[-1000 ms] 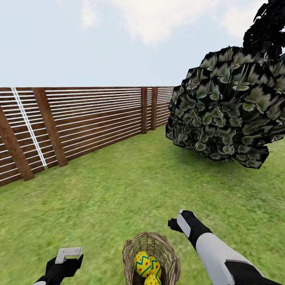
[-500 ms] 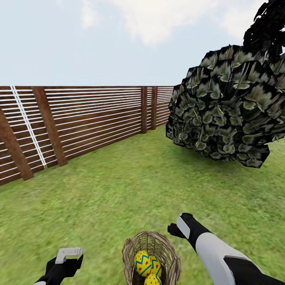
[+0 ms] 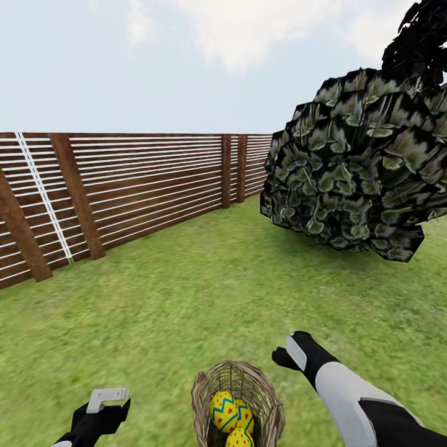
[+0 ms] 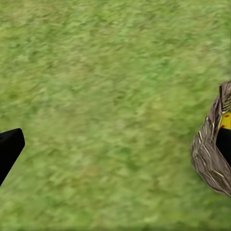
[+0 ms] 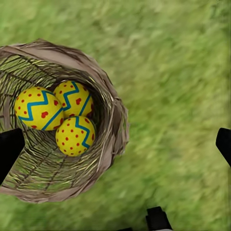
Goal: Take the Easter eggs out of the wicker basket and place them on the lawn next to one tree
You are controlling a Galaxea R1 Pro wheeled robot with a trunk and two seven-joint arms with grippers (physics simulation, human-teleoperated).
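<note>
1. A wide green lawn (image 3: 205, 292) with yellowish patches filled the garden under a pale, cloudy sky.
2. A brown fence of horizontal wooden slats (image 3: 124, 192) ran along the far edge of the grass.
3. A mass of dark, blocky black-green foliage with pale streaks (image 3: 360, 161) hung over the grass ahead and to the right, well apart from the robot. No trunk could be seen.
4. A small round wicker basket of woven brown-tan twigs (image 3: 264, 397) sat on the grass directly in front of the robot, between its two arms.
5. Three yellow Easter eggs with blue zigzag bands and red dots (image 5: 60, 113) lay touching one another in the bottom of the basket. None had been taken out.
6. The right pincer (image 5: 113, 144) hovered above the basket's rim, fingers spread wide, holding nothing.
7. The left pincer (image 3: 107, 396) hung over bare grass beside the basket. Whether it was released or clenched could not be told.
8. To do the grasp well, the right pincer probably needed to centre over one egg, descend straight inside the rim without catching the twigs, and close gently, since a round egg may slip.
</note>
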